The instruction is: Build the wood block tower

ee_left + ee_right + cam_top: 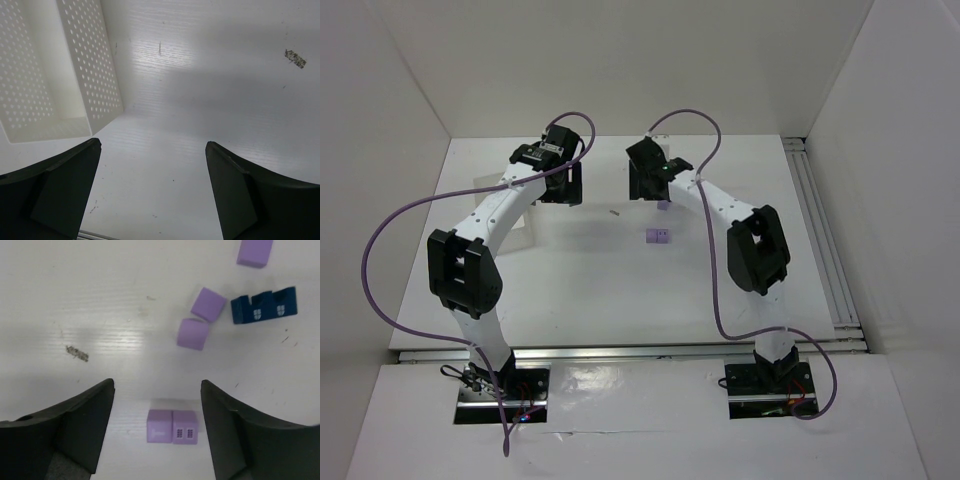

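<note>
Below right jaws, purple block pair (pixel 172 426) on bench (pixel 75 290): likely light, rigid; pinch flat sides. Both left jaws and right jaws released, empty.

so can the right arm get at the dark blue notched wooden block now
Probably yes: the right gripper is open above the table, and the dark blue notched block lies in the open with nothing on it. A light-purple cube sits close beside one end and might get nudged.
</note>
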`<state>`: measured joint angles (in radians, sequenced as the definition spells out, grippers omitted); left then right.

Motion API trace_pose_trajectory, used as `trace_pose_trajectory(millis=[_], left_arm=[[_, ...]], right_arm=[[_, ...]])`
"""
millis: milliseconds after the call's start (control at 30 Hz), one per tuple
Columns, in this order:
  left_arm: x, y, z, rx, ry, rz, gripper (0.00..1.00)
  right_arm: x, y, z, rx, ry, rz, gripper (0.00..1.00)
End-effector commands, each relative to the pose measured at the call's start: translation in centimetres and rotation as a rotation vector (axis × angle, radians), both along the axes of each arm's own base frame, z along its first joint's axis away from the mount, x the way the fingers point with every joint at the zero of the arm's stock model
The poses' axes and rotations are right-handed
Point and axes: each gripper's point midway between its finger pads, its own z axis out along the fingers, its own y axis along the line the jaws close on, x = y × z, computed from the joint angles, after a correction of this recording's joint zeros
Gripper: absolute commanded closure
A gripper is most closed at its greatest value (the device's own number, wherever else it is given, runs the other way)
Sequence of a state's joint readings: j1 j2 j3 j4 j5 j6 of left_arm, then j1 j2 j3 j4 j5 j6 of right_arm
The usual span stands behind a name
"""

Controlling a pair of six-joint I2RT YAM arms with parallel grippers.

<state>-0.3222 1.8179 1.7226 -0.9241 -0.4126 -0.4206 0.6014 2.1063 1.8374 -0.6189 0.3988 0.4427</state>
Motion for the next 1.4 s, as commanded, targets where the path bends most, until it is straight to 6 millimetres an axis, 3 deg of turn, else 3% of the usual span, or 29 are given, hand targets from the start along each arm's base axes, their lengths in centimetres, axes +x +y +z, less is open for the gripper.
trace_pose_trajectory(millis=[0, 100, 133, 200, 233, 300, 367, 467, 667, 867, 1033, 1367], left_arm=[[0.0, 0.3, 0.3, 0.025, -0.004, 0.0, 0.01], [0.2, 0.2, 0.6, 0.022, -0.012, 0.0, 0.01], [0.3, 0.2, 0.2, 0.025, -0.004, 0.0, 0.01], [0.1, 0.3, 0.2, 0.028, 0.005, 0.0, 0.01], [0.0, 0.3, 0.2, 0.028, 0.005, 0.0, 0.01], [0.1, 0.5, 0.2, 0.037, 0.002, 0.005, 0.01], [0.1, 0.5, -0.1, 0.04, 0.011, 0.005, 0.01], [0.4, 0.5, -0.2, 0.047, 0.008, 0.009, 0.01], [0.4, 0.5, -0.2, 0.047, 0.008, 0.009, 0.01], [0.5, 0.5, -0.5, 0.05, 0.017, 0.009, 0.01], [0.2, 0.6, -0.5, 0.05, 0.017, 0.009, 0.01], [0.1, 0.8, -0.7, 0.061, 0.023, 0.012, 0.01]], right_arm=[[2.7, -2.4, 0.4, 0.01, -0.028, -0.06, 0.27], [4.8, -3.2, -0.5, 0.085, -0.008, -0.067, 0.45], [5.9, -3.7, 0.3, 0.102, -0.024, -0.078, 0.52], [6.5, -3.9, -1.1, 0.087, 0.004, -0.089, 0.52], [7.3, -3.5, -0.3, 0.1, -0.02, -0.088, 0.52], [7.9, -4.1, -1.6, 0.089, 0.001, -0.101, 0.52], [8.8, -5.1, -1.5, 0.112, -0.004, -0.125, 0.51], [9.1, -4.9, -2.4, 0.144, 0.015, -0.117, 0.45], [7.7, -4.1, -3.6, 0.136, 0.051, -0.093, 0.23], [5.9, -3.4, -5.5, 0.104, 0.093, -0.076, 0.2], [5.1, -3.4, -6.7, 0.083, 0.111, -0.076, 0.3], [5.2, -3.4, -6.2, 0.066, 0.091, -0.085, 0.49]])
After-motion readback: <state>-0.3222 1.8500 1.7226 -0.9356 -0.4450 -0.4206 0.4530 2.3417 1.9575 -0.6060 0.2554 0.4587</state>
